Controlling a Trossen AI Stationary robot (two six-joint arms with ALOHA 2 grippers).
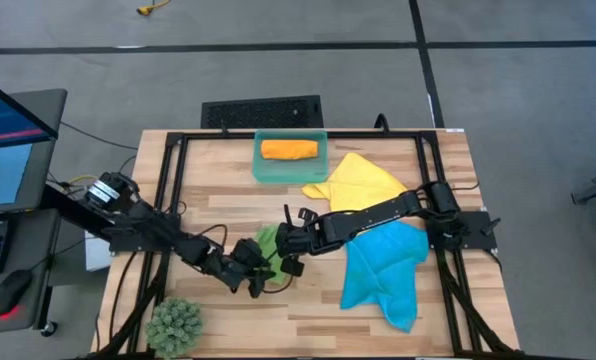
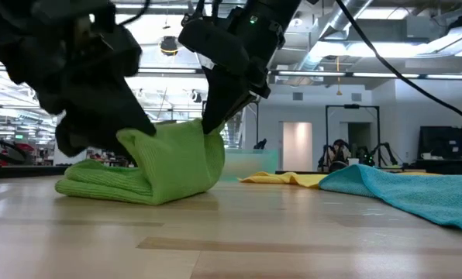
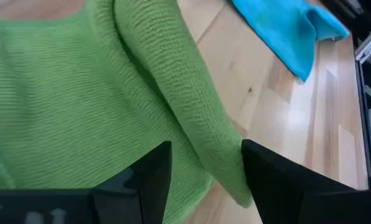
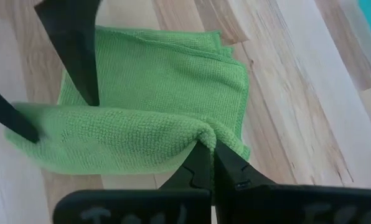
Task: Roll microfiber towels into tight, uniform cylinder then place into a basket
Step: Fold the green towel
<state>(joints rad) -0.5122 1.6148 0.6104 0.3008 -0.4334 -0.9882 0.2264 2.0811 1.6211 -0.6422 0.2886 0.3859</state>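
Lower centre of the high view: the soft green microfiber towel [image 1: 268, 243] lies half-rolled between both pincers. The right gripper [image 4: 205, 163] pinches its raised fold; the left gripper [image 3: 205, 180] straddles the fold, fingers spread.

We see a lime-green towel [image 4: 154, 118] with a fine ribbed weave, pinched by the black right hand and straddled by the black left hand. A plain orange towel [image 1: 288, 150] lies in the translucent teal-green basket [image 1: 261, 172]. The yellow towel [image 1: 363, 180] is a solid lemon shade, and the blue towel [image 1: 383, 265] is a bright turquoise. The counter [image 1: 228, 170] is pale wood in lighter and darker planks, framed by black rails. A dull green spiky plant ball [image 1: 174, 325] sits at one corner.
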